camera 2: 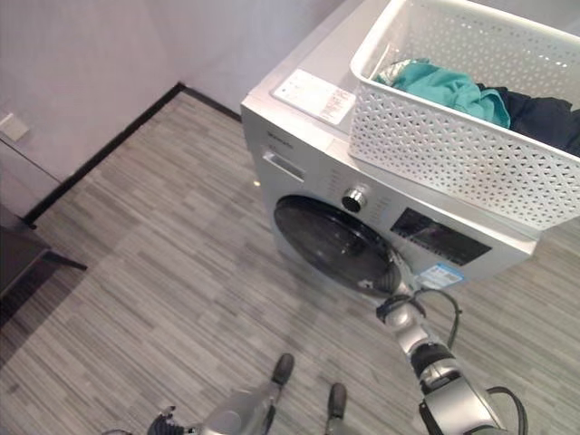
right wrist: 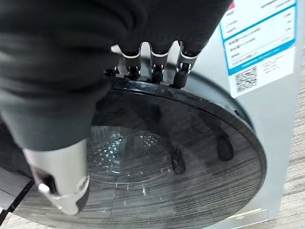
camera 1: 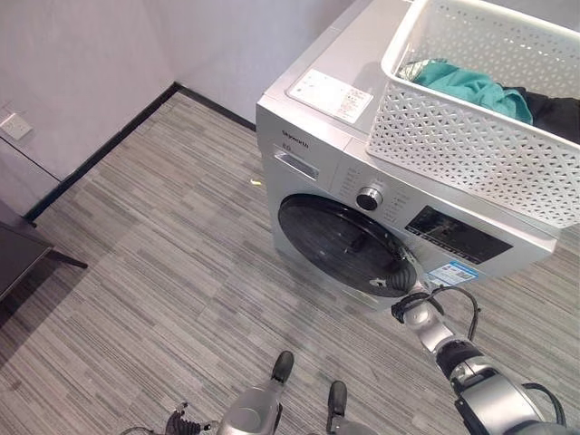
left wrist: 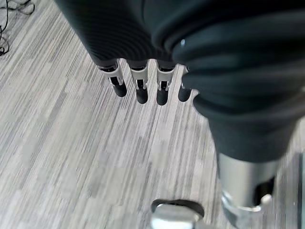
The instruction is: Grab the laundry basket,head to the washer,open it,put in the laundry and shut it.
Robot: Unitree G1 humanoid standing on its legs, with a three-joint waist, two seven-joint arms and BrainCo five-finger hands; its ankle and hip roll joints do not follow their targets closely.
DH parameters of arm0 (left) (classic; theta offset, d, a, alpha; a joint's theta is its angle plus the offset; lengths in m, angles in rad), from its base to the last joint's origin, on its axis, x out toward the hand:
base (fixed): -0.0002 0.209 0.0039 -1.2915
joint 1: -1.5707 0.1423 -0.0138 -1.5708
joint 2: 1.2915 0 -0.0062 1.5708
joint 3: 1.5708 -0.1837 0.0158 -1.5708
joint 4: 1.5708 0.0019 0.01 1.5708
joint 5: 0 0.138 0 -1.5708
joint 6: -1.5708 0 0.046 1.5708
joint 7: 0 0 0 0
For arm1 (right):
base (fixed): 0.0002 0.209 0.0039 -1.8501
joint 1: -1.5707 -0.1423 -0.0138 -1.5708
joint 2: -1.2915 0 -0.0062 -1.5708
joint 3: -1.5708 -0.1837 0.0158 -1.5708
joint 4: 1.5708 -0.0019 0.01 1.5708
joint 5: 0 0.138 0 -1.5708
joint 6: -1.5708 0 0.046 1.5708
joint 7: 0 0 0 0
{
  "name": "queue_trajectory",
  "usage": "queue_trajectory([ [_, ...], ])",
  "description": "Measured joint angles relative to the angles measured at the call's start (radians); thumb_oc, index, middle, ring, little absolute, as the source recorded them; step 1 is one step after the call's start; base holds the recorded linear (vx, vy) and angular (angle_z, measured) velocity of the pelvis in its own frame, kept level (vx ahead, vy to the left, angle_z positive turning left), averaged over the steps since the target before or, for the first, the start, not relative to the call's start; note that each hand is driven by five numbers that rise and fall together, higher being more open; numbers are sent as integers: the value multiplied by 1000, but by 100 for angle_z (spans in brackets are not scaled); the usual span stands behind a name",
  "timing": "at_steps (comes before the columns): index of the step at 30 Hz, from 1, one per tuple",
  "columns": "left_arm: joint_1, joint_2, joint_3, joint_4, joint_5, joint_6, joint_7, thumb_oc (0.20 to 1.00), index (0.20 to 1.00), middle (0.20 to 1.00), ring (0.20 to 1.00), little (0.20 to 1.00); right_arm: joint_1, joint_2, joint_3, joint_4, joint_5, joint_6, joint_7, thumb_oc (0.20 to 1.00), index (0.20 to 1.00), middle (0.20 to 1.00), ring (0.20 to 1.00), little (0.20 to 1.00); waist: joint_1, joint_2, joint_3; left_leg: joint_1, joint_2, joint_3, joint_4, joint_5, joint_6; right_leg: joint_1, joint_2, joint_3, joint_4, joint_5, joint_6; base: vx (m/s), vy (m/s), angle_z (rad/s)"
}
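Washer (camera 1: 399,208) door (camera 1: 344,245) sits shut, basket (camera 1: 480,136) resting on top; right hand (right wrist: 152,62) hooks fingers behind the door's right rim, left hand (left wrist: 143,86) hangs relaxed. Fingers may slip off the smooth rim.

We cannot see the fingertips of the right hand (right wrist: 157,62): they pass behind the rim of the washer (camera 1: 326,136) door (right wrist: 190,157), so whether they curl round that rim we cannot tell. The laundry basket (camera 1: 471,145) on top of the washer is cut off by the picture's edge on its far and right sides, and its white wall hides most of the laundry (camera 1: 471,86) inside; only a teal piece and a dark piece rise above the rim. The washer's right front edge stays in view. Print on the washer's labels is too small to read.
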Motion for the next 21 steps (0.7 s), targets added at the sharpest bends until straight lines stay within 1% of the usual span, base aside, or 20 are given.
queue_trajectory([
  [1, -14, 0, -1, -2, -1, 0, 5, 1000, 1000, 1000, 1000, 1000, -18, 11, 3, 31, 1, -1, -7, 1000, 1000, 1000, 1000, 1000, 7, 0, 0, -5, 0, -1, 1, 1, 0, -4, 1, -1, 0, 0, 0, 22, 33, 2],
  [5, -31, 0, -1, -2, -2, 0, 8, 1000, 1000, 1000, 1000, 1000, -21, 27, 15, 48, 7, -4, -11, 1000, 1000, 1000, 1000, 1000, 10, 0, 0, -4, 0, -3, 1, 0, 0, -2, 1, -4, -1, -1, 0, 0, 0, 0],
  [7, -35, 0, -1, -2, -3, 0, 8, 1000, 1000, 1000, 1000, 1000, -22, 37, 36, 55, 47, -1, 10, 1000, 1000, 1000, 1000, 1000, 10, -1, 0, 0, 1, -5, 2, -2, -5, 2, 1, -4, -7, -2, 1, 43, -39, 2],
  [11, -33, 2, 5, -2, -1, 3, 6, 1000, 1000, 1000, 1000, 1000, -10, 65, 62, 71, 131, -1, 126, 1000, 1000, 1000, 1000, 1000, 12, -3, -2, 21, 2, -5, 1, -4, -8, 24, 2, -5, -7, -5, -2, 31, -24, 0],
  [12, -33, 2, 6, 0, 1, 3, 4, 1000, 1000, 1000, 1000, 1000, 0, 85, 92, 76, 148, -1, 168, 1000, 1000, 1000, 1000, 1000, 13, -4, -3, 31, 2, -5, 0, -4, -8, 33, 3, -5, -8, -7, -5, 59, -51, 1],
  [13, -29, 3, 7, 3, 2, 4, 3, 1000, 1000, 1000, 1000, 1000, 18, 107, 115, 75, 157, -4, 181, 1000, 1000, 1000, 1000, 1000, 13, -9, -5, 40, 3, -5, 0, -6, -11, 41, 3, -5, -8, -9, -6, 45, -45, 1],
  [17, -16, 9, 25, -1, 31, 9, -11, 1000, 1000, 1000, 1000, 1000, 121, 177, 184, 77, 156, -11, 266, 1000, 1000, 1000, 1000, 1000, 16, -38, -26, 76, 4, -11, 1, -15, -23, 81, 3, -9, -8, -23, -11, 32, -29, 3],
  [19, -19, 5, 23, -10, 41, 9, -14, 1000, 1000, 1000, 1000, 1000, 155, 210, 202, 78, 155, -8, 307, 1000, 1000, 1000, 1000, 1000, 18, -43, -30, 80, 5, -14, 0, -15, -23, 86, 4, -14, -8, -24, -11, 10, -30, 6],
  [20, -21, 6, 23, -20, 42, 9, -14, 1000, 1000, 1000, 1000, 1000, 203, 244, 210, 76, 155, -6, 336, 1000, 1000, 1000, 1000, 1000, 22, -41, -30, 89, 4, -16, 0, -15, -23, 94, 3, -17, -8, -24, -11, 0, -24, 6],
  [21, -20, 8, 23, -24, 44, 9, -13, 1000, 1000, 1000, 1000, 1000, 226, 258, 210, 75, 155, -5, 347, 1000, 1000, 1000, 1000, 1000, 23, -39, -33, 92, 3, -16, 0, -15, -23, 98, 2, -18, -8, -24, -11, -2, -20, 4],
])
